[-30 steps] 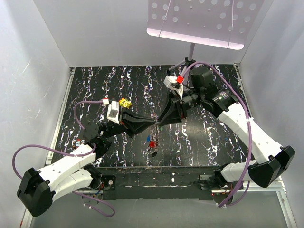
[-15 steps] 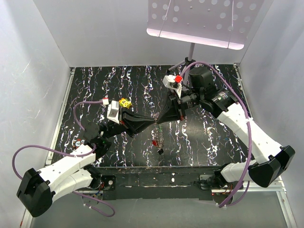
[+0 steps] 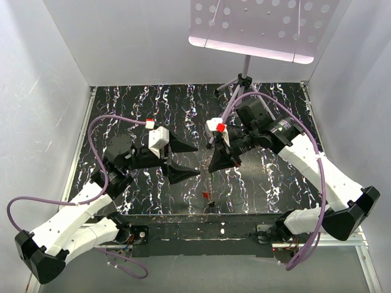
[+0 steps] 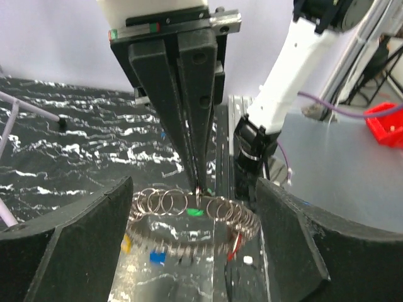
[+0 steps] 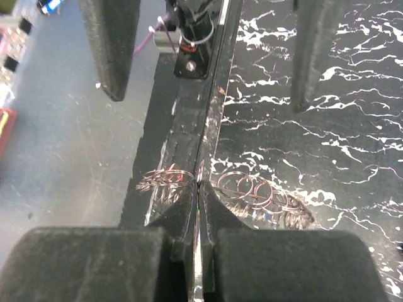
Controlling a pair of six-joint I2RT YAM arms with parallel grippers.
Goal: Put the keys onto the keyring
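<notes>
The right gripper [image 5: 197,186] is pressed closed, its two black fingertips meeting on a loop of the keyring [image 4: 189,204]. The keyring shows as a string of linked silvery wire rings. In the right wrist view the rings spread to either side of the pinch, across the lower middle of the frame. In the left wrist view the same gripper comes down from the top centre and its tip meets the rings near the middle of the picture. The keys [image 4: 194,212] hang among those rings. A green head sits just under the pinch, a blue head [image 4: 157,257] lies lower left, a yellow one sits near the left finger and a red one lies lower right. In the top view the string drops from the right gripper toward the bottom centre of the frame, ending at a black head, just past a red one [image 3: 206,195], close to the table's near edge. I cannot tell whether it touches the surface. The left gripper [image 3: 197,160] stands wide and holds nothing. Its fingers [image 4: 88,245] fill the lower left and lower right corners of the left wrist view, with the rings between them but clear of both pads. Below lies the table [image 3: 140,110], black with white marbling. A grey tripod stand [image 3: 244,82] rises at its far edge, upper centre, under a perforated pale panel [image 3: 256,24].
</notes>
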